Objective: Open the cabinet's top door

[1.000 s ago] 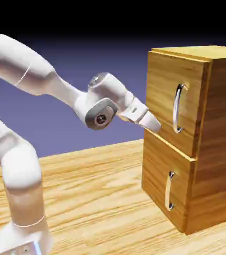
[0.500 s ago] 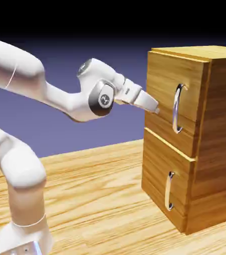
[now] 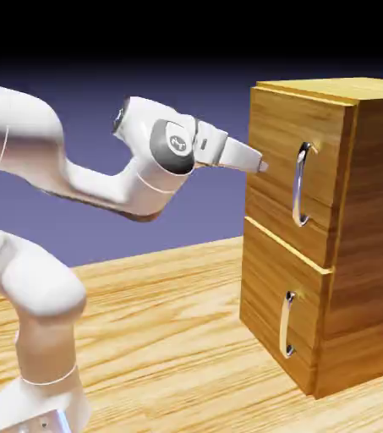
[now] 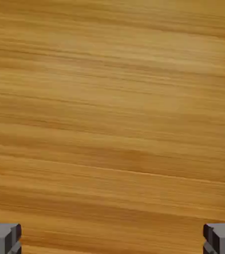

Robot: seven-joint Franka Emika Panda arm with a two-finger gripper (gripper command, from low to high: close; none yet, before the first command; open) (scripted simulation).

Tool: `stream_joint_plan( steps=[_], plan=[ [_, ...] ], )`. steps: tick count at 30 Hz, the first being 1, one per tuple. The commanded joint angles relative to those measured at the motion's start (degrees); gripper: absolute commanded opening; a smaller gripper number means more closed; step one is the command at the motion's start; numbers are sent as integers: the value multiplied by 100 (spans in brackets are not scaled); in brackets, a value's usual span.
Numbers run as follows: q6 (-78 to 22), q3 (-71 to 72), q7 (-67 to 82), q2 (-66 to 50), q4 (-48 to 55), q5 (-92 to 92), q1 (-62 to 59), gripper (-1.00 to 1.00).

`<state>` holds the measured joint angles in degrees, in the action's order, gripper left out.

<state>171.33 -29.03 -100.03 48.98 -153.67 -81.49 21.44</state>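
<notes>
Top door: while both doors of the cabinet [image 3: 380, 228] sat closed, the top door [image 3: 270, 127] was the upper, taller panel on the exterior view's right, above the lower door [image 3: 266, 296].
Claw: the gripper [image 3: 263, 167] stood wide open with nothing between its fingertips, its tip near the top door's face, to the left of the handle in the exterior view.
Hand view: only grained wood showed beyond the two spread fingertips (no silver anywhere in it, so the aim looked off to one side).
Handle: the long curved bar handle [image 3: 298, 184] ran upright near the door's centre, and its middle seemed the place to take hold.
Handling: the panel looked stiff and fairly heavy, likely to swing rather than slide; the polished bar might prove slippery, so a square, firm grip seemed wise.
Next move: the arm [image 3: 101, 186] probably needed to shift right, to the bar, without scraping the wood.
</notes>
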Motion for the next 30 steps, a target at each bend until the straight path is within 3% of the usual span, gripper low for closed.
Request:
stream_joint_plan(
  steps=[1, 30],
  plan=[
    [-8, -89, -176, 50, 22, -250, 64, 0],
    [-246, -2664, -5282, 1497, 672, -7477, 1904, 0]
  ],
)
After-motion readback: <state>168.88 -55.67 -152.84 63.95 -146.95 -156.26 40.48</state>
